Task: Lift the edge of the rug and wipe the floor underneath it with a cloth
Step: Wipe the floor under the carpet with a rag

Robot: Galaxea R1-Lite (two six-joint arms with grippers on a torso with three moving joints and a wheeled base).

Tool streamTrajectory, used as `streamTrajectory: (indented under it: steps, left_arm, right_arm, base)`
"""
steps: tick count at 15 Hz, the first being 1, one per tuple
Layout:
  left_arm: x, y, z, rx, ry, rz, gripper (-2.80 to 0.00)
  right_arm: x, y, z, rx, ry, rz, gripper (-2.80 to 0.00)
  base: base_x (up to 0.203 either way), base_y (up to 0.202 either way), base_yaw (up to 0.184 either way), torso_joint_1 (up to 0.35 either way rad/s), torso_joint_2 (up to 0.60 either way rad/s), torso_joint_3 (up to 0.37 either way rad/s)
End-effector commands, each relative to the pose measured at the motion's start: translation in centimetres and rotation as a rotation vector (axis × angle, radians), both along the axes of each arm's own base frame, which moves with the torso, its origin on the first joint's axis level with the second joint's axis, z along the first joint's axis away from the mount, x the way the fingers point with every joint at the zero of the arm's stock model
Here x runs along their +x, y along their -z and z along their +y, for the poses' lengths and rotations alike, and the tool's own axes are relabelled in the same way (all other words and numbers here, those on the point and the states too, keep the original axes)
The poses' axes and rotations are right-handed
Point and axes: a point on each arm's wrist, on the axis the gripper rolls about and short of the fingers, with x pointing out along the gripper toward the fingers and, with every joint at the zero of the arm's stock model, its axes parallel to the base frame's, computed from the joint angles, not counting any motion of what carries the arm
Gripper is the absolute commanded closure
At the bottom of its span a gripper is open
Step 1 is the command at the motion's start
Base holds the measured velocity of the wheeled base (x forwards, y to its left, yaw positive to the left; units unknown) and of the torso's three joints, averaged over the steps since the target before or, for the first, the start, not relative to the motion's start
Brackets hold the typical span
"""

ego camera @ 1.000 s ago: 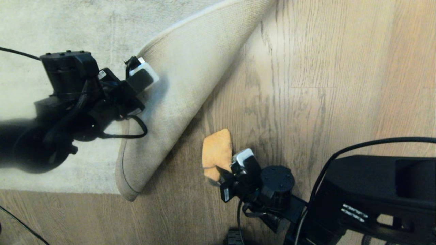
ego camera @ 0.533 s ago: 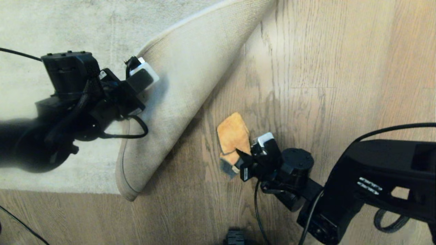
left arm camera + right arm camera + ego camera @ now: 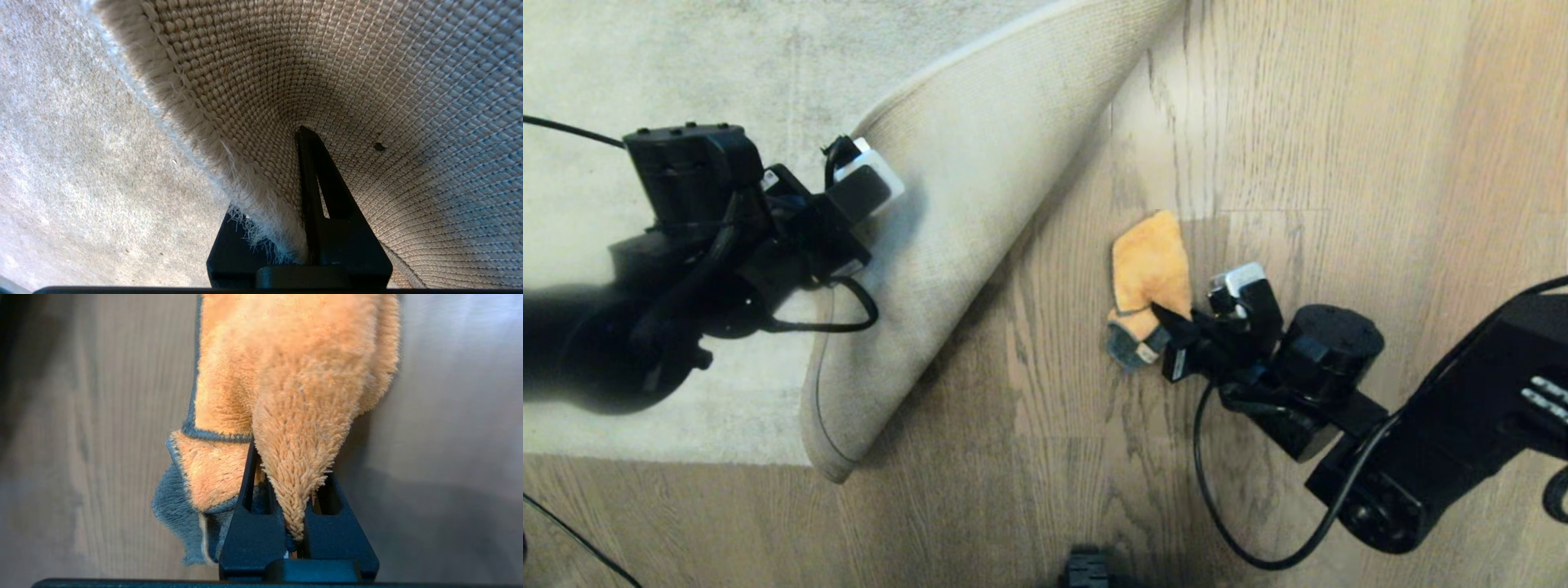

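Head view: left gripper [image 3: 870, 186] clamps lifted rug edge [image 3: 980, 204]; right gripper [image 3: 1168, 343] pinches cloth [image 3: 1147, 265], seemingly on floor [image 3: 1339, 163]; best sweep flat, nearer fold.

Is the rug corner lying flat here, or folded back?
Folded back. The rug edge is turned over with its woven beige backing up, pinched in the shut left gripper, baring the floor beside it.

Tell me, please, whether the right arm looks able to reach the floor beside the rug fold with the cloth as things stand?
Probably yes. The left gripper holds the rug edge folded back, so bare floor lies open between the fold and the cloth in the right gripper; nothing stands between.
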Motion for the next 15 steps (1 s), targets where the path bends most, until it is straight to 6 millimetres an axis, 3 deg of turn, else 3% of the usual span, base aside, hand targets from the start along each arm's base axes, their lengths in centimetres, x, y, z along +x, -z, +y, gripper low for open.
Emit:
streamTrajectory:
  steps: [1,4,7,11,15]
  left_arm:
    - [0.1,0.2,0.0,0.005,-0.003,0.005,0.0]
    - [0.1,0.2,-0.1,0.004,-0.001,0.002,0.0]
    - [0.1,0.3,-0.1,0.007,0.001,0.007,0.0]
    - [0.1,0.3,-0.3,0.006,0.007,0.007,0.0]
    - [0.2,0.5,-0.4,0.004,0.006,0.008,0.0]
  right_arm:
    - [-2.2,-2.1,-0.1,0.016,-0.061,-0.036,0.0]
    - [-6.3,-2.2,3.3,0.012,-0.229,-0.021,0.0]
    - [-10.6,-0.1,6.8,-0.016,-0.4,0.056,0.0]
    - [-10.8,4.7,10.0,-0.068,-0.418,0.156,0.0]
    - [-7.8,6.6,14.9,0.002,-0.373,0.101,0.0]
  base:
    - [0.0,0.0,0.0,0.0,0.0,0.0]
    - [0.0,0.0,0.0,0.0,0.0,0.0]
    - [0.0,0.0,0.0,0.0,0.0,0.0]
    - [0.0,0.0,0.0,0.0,0.0,0.0]
    - [0.0,0.0,0.0,0.0,0.0,0.0]
